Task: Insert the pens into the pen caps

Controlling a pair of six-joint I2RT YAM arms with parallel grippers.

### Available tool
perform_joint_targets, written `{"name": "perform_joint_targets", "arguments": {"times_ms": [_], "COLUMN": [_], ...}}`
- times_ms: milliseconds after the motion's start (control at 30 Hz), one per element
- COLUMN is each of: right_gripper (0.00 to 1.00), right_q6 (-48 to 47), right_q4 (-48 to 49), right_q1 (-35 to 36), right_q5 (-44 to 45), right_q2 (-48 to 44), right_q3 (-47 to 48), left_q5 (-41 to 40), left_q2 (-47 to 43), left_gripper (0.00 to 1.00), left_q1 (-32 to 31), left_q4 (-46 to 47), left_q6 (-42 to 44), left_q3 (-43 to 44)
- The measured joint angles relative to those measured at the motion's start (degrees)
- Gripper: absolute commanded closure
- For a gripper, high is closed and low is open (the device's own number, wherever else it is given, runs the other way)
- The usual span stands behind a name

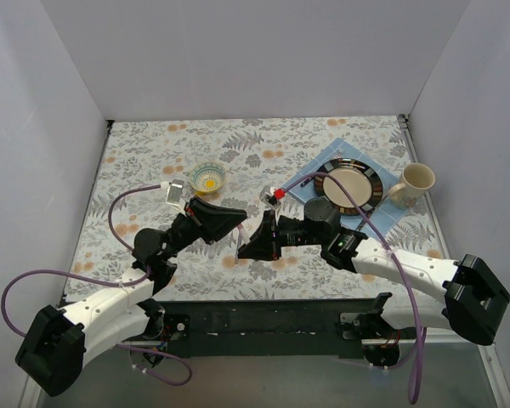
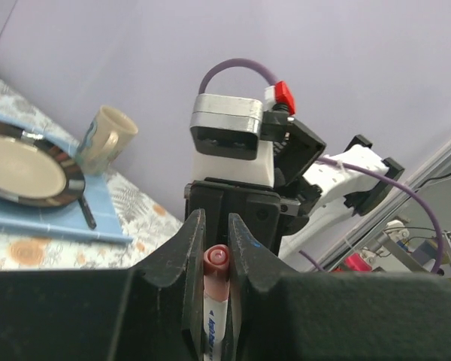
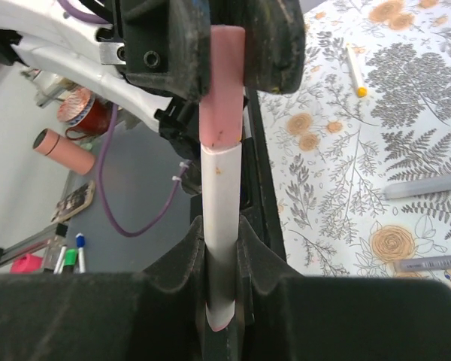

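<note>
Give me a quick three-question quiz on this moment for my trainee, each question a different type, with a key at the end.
1. True or false: the mug stands off the plate, to its right.
2. Multiple choice: the right end effector is shut on: A nothing; B the mug; C a white pen barrel.
3. Short answer: what colour is the cap between the fingers of the left end effector?
Key: 1 true; 2 C; 3 pink.
</note>
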Motion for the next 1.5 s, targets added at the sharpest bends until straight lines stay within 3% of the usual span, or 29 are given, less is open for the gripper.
{"name": "perform_joint_targets", "arguments": {"times_ms": [400, 667, 967, 1500], "right_gripper": [0.99, 0.99, 0.99, 0.99], "right_q6": [-0.20, -7.85, -13.20, -17.51], "right_q4": [-8.96, -21.64, -25.62, -37.00], "right_q1": [-4.26, -6.95, -8.26, -8.79], "right_q5": [-13.33, -18.40, -18.82, -10.99], "right_q2": [3.96, 5.97, 6.88, 8.57], "right_q3": [9.81, 16.00, 17.49, 24.65], "left_q5": [-5.73, -9.40, -15.12, -22.23], "left_q2": [5.01, 4.63, 6.34, 8.57], "left_gripper": [1.00, 1.00, 1.00, 1.00], "left_q1": [-1.49, -2.95, -6.19, -7.74], "left_q4": [16.13, 13.49, 9.31, 4.98], "left_q6": [-3.04, -5.25, -6.29, -0.59], "left_q3": [-2.29, -2.34, -0.66, 3.04]}}
